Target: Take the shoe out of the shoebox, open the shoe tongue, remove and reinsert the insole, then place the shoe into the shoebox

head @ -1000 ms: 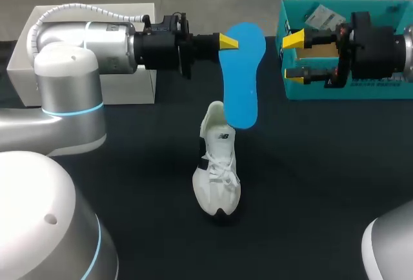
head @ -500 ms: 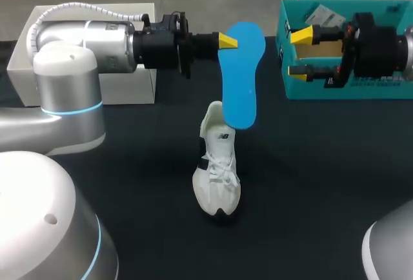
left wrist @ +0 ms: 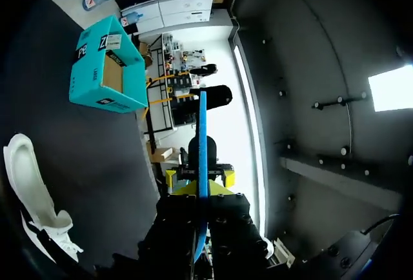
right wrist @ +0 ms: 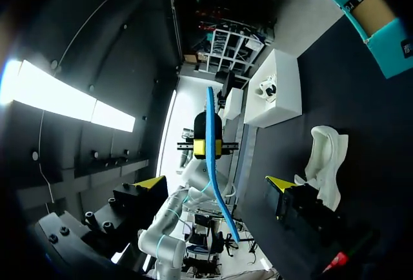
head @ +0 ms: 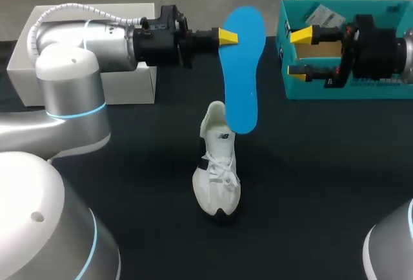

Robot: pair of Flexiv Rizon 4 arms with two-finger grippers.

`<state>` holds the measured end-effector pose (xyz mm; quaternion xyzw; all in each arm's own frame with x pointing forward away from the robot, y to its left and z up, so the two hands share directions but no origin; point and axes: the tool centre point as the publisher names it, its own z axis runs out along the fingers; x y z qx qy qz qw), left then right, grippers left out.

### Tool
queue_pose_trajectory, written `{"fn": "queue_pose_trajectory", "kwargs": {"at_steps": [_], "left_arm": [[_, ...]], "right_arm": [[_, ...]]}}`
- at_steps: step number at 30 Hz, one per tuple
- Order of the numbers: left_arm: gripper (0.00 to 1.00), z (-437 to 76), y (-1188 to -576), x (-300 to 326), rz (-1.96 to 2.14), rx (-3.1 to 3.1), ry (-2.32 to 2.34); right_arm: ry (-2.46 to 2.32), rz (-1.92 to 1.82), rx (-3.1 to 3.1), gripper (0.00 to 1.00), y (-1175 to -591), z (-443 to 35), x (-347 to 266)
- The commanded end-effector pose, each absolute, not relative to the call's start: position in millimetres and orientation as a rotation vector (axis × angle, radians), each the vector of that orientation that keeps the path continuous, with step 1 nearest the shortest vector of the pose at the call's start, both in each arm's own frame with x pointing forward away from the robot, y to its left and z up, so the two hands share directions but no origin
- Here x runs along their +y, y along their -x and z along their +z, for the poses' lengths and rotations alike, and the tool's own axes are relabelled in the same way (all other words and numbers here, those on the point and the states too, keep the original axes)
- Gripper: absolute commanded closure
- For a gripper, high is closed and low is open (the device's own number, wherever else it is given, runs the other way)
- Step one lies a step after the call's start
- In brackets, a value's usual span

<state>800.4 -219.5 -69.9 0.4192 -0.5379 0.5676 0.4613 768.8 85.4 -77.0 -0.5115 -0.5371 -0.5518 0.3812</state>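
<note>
Up a touch goes the blue insole (head: 242,67), left hand (head: 227,36) clamped near its far end | long axis lies roughly level, lower tip well above the white sneaker (head: 217,170) heel on the table (head: 322,183) | right hand (head: 297,53) agape at the shoebox (head: 348,90), farther off

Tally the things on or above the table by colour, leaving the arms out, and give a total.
Blue: 1, the insole
White: 2, the shoe and the white box
Teal: 1, the shoebox
Total: 4
</note>
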Motion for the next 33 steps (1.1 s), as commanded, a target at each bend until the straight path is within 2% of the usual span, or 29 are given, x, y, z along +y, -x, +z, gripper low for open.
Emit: {"fn": "queue_pose_trajectory", "kwargs": {"at_steps": [1, 13, 26, 33], "left_arm": [[1.0, -68, -797, -221, 1.725, -1.575, -0.814], [1.0, -60, -798, -216, 2.061, -1.991, -0.227], [1.0, -60, -798, -216, 2.061, -1.991, -0.227], [1.0, -54, -798, -215, 2.386, -2.089, 0.213]], "right_arm": [[1.308, -1.406, -1.371, 0.0, -770, -77, 87], [1.308, -1.406, -1.371, 0.0, -770, -77, 87], [1.308, -1.406, -1.371, 0.0, -770, -77, 87], [1.308, -1.406, -1.371, 0.0, -770, -77, 87]]}}
